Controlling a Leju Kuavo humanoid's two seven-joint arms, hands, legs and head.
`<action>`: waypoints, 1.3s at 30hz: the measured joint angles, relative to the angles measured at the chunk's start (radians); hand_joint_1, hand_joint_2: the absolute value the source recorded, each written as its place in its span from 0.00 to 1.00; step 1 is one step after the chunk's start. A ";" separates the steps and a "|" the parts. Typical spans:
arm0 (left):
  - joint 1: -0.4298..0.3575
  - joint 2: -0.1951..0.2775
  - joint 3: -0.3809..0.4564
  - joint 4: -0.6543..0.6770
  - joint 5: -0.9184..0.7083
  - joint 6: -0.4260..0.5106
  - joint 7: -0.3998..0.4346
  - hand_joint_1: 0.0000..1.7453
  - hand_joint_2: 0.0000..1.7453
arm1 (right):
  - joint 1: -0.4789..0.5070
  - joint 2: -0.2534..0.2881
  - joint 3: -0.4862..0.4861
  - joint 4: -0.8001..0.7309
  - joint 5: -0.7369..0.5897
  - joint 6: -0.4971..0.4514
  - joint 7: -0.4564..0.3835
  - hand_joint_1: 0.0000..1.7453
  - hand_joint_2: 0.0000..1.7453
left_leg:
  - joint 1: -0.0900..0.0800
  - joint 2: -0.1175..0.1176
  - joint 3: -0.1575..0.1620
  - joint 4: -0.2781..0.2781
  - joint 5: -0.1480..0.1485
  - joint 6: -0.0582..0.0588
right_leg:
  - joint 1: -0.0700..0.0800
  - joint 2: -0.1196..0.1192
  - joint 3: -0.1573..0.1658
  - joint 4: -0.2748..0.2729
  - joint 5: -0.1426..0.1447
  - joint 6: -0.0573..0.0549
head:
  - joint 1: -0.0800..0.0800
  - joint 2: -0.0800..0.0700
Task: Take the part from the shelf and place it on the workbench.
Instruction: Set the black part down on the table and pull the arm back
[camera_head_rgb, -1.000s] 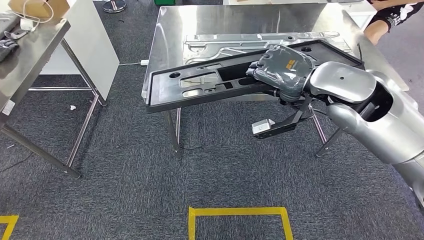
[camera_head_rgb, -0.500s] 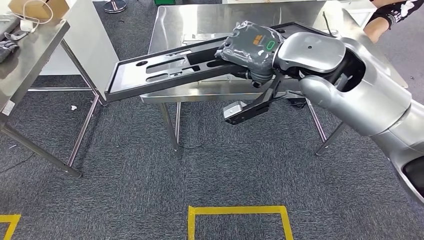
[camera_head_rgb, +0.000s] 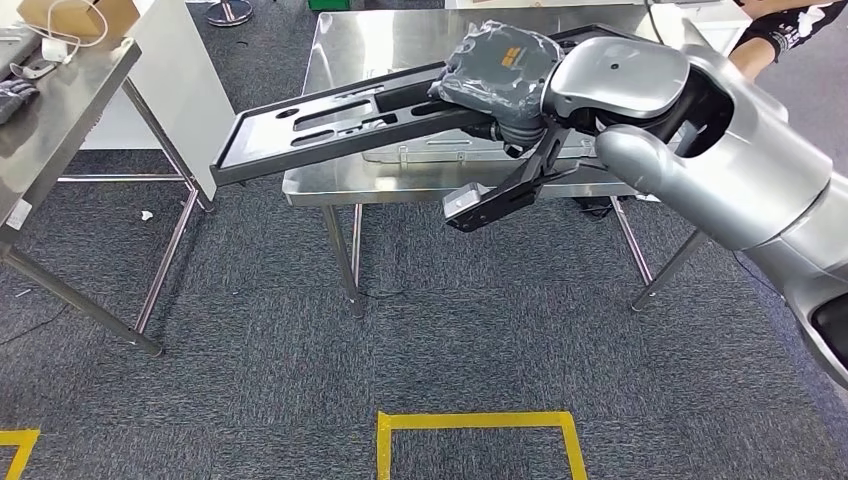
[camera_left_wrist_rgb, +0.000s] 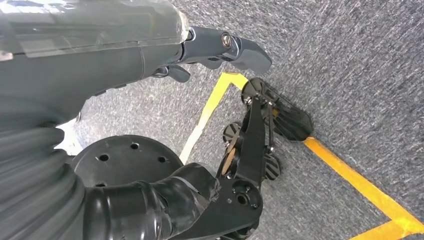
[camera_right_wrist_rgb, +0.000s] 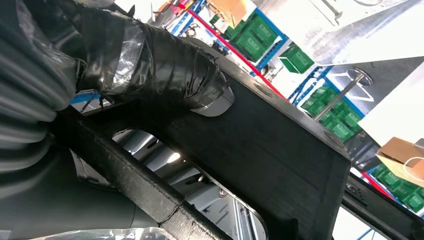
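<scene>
The long black part is hanging above the steel counter, jutting past its edge toward nine o'clock. It looks stiff and unwieldy; gripped near its middle, it is liable to lever. The right hand is clasping it near its middle. The left hand is dangling, holding nothing.

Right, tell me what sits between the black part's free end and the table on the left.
A white upright panel stands there: the head view shows it between the black part, gripped by the right hand, and the left table.
</scene>
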 joint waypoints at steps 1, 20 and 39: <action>0.000 0.000 0.002 0.000 -0.001 0.000 0.003 0.00 1.00 | -0.004 0.001 0.002 0.002 -0.006 0.002 0.001 1.00 1.00 | 0.000 0.000 0.000 0.000 0.000 0.000 | 0.000 0.000 0.000 0.000 0.000 0.000 | 0.000 0.000; 0.003 0.003 0.014 0.000 -0.028 0.010 -0.008 0.00 1.00 | -0.052 -0.002 0.035 0.011 -0.054 -0.006 0.026 1.00 1.00 | 0.020 0.009 0.076 -0.070 -0.009 0.035 | -0.012 0.006 -0.086 0.168 -0.041 0.035 | 0.001 0.000; 0.006 0.006 0.018 -0.001 -0.049 0.023 0.024 0.00 1.00 | -0.040 -0.028 0.080 0.017 -0.061 -0.018 0.032 1.00 1.00 | 0.009 -0.014 -0.123 0.208 -0.200 -0.002 | 0.015 0.031 0.098 -0.019 -0.065 -0.028 | 0.003 0.000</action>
